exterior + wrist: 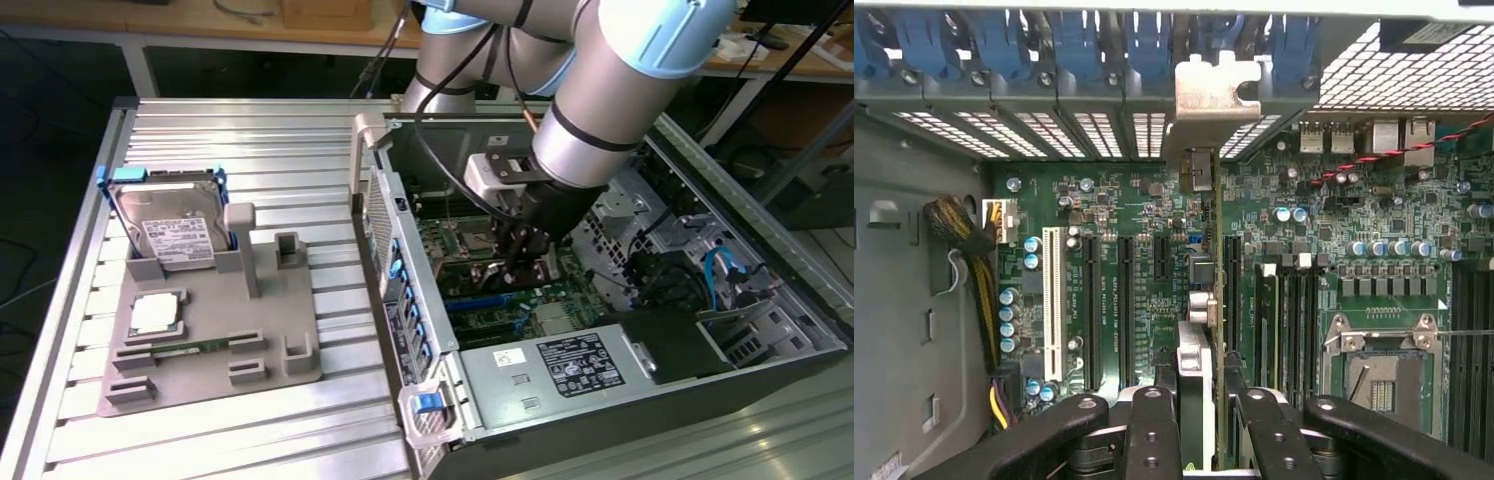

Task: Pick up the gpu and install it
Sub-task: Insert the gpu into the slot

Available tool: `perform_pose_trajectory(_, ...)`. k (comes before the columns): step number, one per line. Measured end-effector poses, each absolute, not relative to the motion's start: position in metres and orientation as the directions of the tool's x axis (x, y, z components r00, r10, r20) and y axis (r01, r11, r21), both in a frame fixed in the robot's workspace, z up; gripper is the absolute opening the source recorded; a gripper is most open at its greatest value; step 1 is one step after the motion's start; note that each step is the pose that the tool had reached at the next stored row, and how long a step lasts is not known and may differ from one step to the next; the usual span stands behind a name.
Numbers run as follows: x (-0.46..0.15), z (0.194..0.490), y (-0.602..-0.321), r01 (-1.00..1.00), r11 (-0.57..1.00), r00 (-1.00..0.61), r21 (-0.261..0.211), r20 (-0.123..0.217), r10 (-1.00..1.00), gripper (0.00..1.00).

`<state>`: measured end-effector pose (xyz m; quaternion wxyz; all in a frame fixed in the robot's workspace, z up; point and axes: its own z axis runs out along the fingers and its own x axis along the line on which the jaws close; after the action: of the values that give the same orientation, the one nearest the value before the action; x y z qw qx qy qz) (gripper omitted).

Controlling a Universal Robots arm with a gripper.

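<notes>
Evidently mid-install: the pincer [1199, 405] is clamped narrow on the gpu [1204, 300], edge-on over the motherboard [1354, 210]; seating needs it kept square.

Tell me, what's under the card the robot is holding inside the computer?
Under the gpu lies the green motherboard with long black slots and a white slot. What is straight below the card is covered by its edge and the jaws.
</notes>
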<state>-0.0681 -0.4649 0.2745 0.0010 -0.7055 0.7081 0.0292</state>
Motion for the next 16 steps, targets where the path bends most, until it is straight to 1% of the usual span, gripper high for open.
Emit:
perform_pose_trajectory(8,-0.0690,0.2655,-0.4634,-0.999,0.003,-0.005,0.040,-0.043,-0.999,0.27)
perform_pose_trajectory(16,-0.0735,0.2641,-0.4634,-0.999,0.003,-0.005,0.040,-0.043,-0.999,0.27)
